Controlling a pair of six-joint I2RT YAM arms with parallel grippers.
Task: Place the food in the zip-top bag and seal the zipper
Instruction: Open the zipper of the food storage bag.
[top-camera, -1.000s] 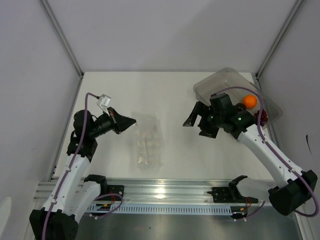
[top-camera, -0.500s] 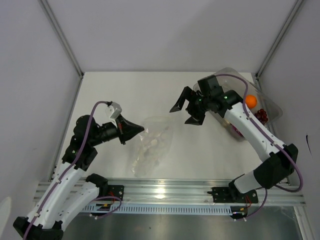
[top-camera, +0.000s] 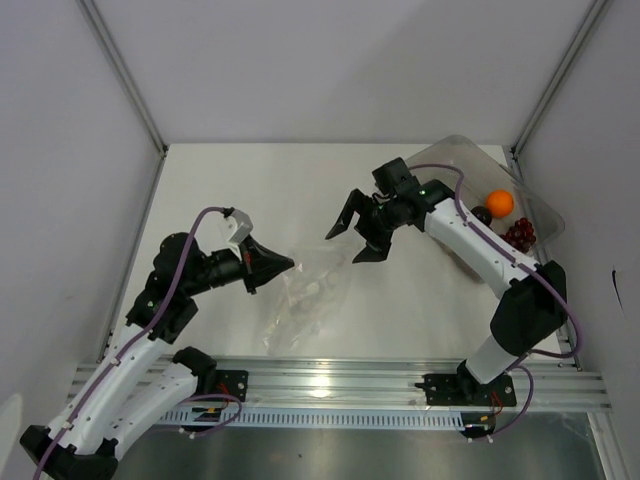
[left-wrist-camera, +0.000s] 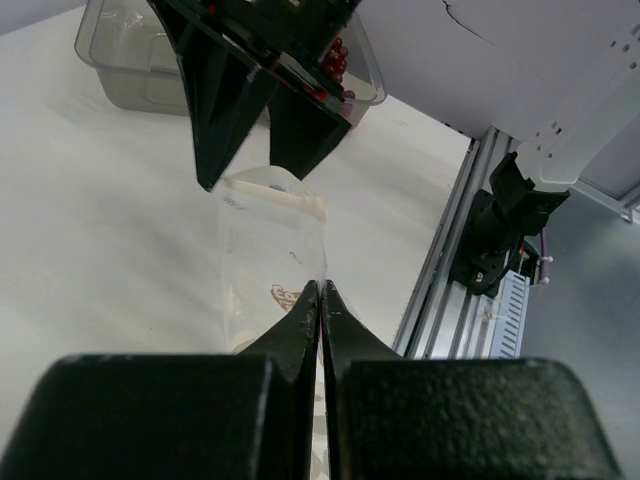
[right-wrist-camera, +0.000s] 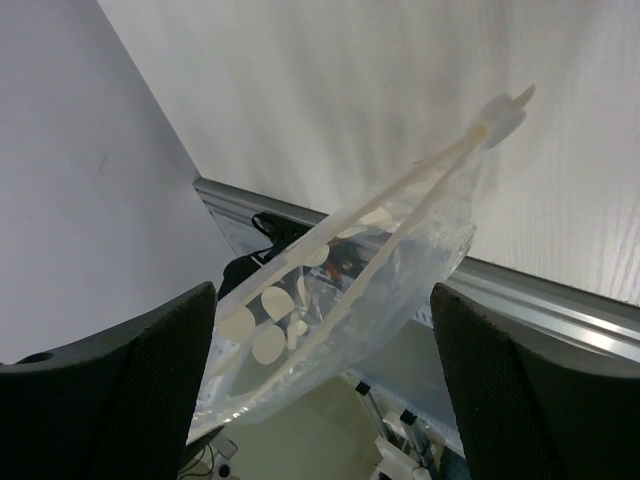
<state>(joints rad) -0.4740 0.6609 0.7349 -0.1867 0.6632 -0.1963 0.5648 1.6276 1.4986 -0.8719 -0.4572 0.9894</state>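
Diagonally near-left to far-right, zip-top bag (top-camera: 305, 305), left gripper (top-camera: 290, 265) pinching it, right gripper (top-camera: 343, 248) spread.

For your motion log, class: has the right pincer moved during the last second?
Yes. The right pincer has moved left, away from the bin and up to the bag.

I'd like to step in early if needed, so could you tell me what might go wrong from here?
1. The left gripper pinches the zip-top bag by a thin edge only, so a tug from the other arm could pull it free.
2. The open right gripper is lined up on the zipper. Closing over both lips at once would probably keep the mouth shut.
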